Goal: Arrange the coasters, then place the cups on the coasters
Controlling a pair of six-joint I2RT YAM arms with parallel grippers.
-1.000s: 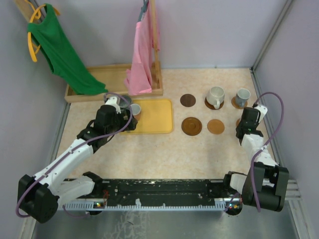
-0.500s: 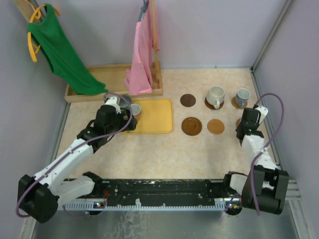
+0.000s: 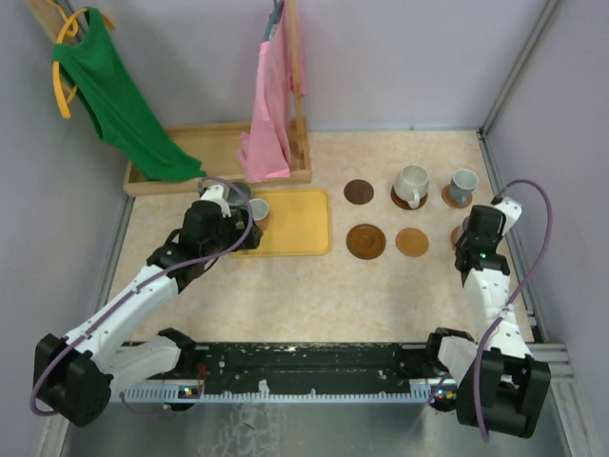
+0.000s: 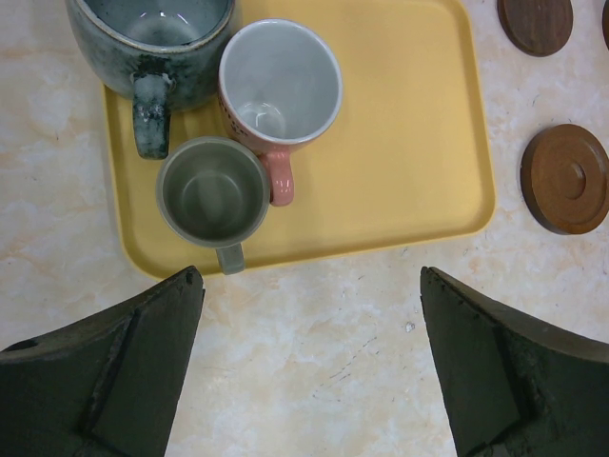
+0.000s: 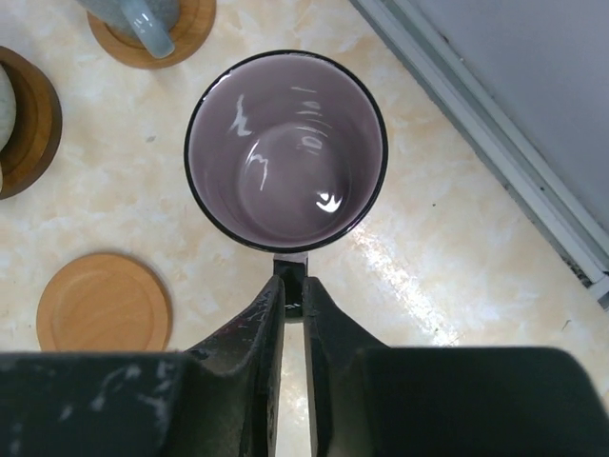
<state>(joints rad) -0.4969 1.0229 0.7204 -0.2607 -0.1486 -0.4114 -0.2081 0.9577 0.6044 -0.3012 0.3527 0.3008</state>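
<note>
The right gripper is nearly closed, its two fingers pinching the thin handle of the mauve cup. This cup is held upright at the right end of the near row, just right of the bare tan coaster and close to the metal rail along the right wall. The cup hides what is under it. From above, a sliver of brown coaster shows just left of the gripper, but I cannot tell whether the cup rests on it or hangs above it. That is the main risk: with the coaster hidden, the cup could end up off centre or half on its edge and tip. A pinch on the handle alone could also let the cup swing or twist. The far row already has a cream cup and a blue-grey cup on coasters. The left gripper is wide open and empty above the near edge of the yellow tray. There a pink cup, a small grey-green cup and a large dark cup stand touching, so reaching for one may knock the others. No brand, label or writing can be read anywhere.
</note>
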